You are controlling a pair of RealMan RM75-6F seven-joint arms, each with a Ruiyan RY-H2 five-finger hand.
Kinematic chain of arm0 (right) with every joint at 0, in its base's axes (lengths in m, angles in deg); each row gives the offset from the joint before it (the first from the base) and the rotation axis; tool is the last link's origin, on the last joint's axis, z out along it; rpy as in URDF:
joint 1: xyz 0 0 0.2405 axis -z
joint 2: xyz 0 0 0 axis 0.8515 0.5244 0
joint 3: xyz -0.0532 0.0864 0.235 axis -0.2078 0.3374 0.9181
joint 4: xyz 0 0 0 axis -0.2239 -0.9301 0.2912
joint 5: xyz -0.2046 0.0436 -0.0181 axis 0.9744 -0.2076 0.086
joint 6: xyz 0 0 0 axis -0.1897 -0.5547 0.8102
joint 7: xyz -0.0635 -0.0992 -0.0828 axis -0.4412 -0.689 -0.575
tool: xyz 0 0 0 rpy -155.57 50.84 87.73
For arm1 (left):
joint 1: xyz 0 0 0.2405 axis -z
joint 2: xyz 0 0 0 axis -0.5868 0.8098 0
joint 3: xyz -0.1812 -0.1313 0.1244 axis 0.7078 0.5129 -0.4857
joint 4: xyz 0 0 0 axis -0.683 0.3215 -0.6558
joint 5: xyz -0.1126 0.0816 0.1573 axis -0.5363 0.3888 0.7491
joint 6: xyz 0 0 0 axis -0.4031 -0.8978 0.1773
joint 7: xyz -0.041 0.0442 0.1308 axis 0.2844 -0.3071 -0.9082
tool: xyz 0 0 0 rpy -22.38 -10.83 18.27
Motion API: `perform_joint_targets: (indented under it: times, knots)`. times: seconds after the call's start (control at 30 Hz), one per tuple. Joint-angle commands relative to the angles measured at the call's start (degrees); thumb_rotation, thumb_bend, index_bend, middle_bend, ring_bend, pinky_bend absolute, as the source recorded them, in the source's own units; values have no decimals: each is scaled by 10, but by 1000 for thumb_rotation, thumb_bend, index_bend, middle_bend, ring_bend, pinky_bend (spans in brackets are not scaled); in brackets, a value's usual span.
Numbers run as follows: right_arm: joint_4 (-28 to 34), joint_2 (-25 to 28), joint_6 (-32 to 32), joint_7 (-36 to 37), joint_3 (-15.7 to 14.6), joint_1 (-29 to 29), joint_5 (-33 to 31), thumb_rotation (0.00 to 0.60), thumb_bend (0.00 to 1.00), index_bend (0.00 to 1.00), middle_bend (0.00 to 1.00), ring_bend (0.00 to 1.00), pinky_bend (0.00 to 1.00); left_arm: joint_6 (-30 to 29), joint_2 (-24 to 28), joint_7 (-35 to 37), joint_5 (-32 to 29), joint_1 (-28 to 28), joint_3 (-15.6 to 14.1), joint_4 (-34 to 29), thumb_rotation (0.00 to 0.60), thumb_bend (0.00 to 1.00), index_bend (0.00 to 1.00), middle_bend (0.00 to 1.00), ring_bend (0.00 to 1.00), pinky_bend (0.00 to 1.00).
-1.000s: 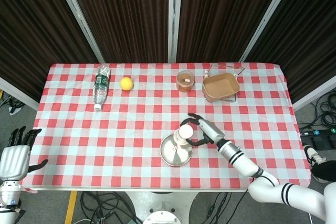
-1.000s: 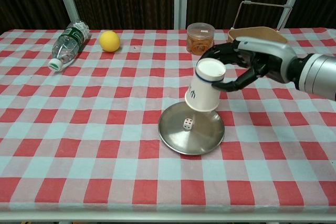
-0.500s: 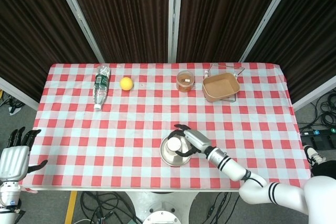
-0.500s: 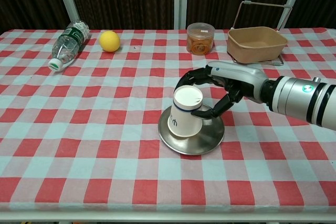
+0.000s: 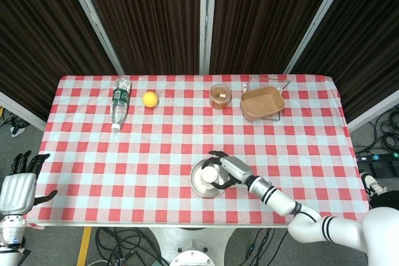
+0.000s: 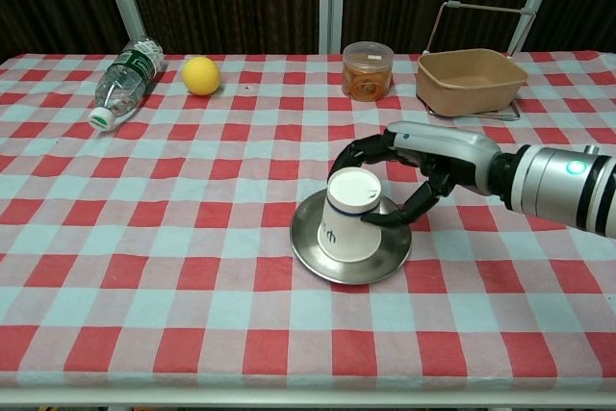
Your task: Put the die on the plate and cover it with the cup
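Observation:
A white paper cup (image 6: 348, 227) stands upside down on the round metal plate (image 6: 384, 261), slightly tilted; from above the cup (image 5: 210, 175) sits mid-plate (image 5: 196, 182). The die is hidden, not visible in either view. My right hand (image 6: 416, 168) wraps around the cup from the right, fingers over its top and side; in the head view the right hand (image 5: 228, 169) lies at the plate's right rim. My left hand (image 5: 19, 185) hangs beyond the table's left front corner, fingers apart, holding nothing.
A plastic bottle (image 6: 122, 79) lies at the back left with a yellow ball (image 6: 200, 75) beside it. A lidded jar of orange snacks (image 6: 367, 70) and a tan basket with wire handle (image 6: 470, 80) stand at the back right.
My right hand has brought the inverted cup down from above the plate onto it, hiding the die that showed earlier. The left hand has not moved.

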Motion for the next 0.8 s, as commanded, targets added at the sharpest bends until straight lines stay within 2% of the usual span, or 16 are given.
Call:
perform_joint_targets:
  times: [0.03, 0.13, 0.3, 0.57, 0.8]
  knots:
    - [-26, -17, -5, -4, 14, -1, -19, 600, 327, 558, 269, 0, 0, -2, 0, 0, 0, -1, 0, -1, 600, 76, 163, 159, 21, 26]
    - [-19, -16, -13, 5, 7, 0, -7, 600, 327, 559, 269, 0, 0, -2, 1, 0, -2, -2, 0, -2, 600, 76, 163, 159, 21, 26]
    - [-1, 1, -17, 25, -23, -10, 33, 600, 328, 559, 271, 0, 0, -2, 1, -3, -2, -2, 1, -3, 600, 76, 163, 159, 21, 27]
    - [-34, -20, -23, 5, 2, -9, -5, 600, 329, 556, 270, 0, 0, -3, 3, -2, -2, -1, 1, -3, 600, 76, 163, 159, 21, 25]
    - [3, 3, -30, 8, -36, -14, 41, 600, 331, 550, 270, 0, 0, 0, 1, -3, -3, 1, 2, -1, 600, 76, 163, 159, 21, 26]
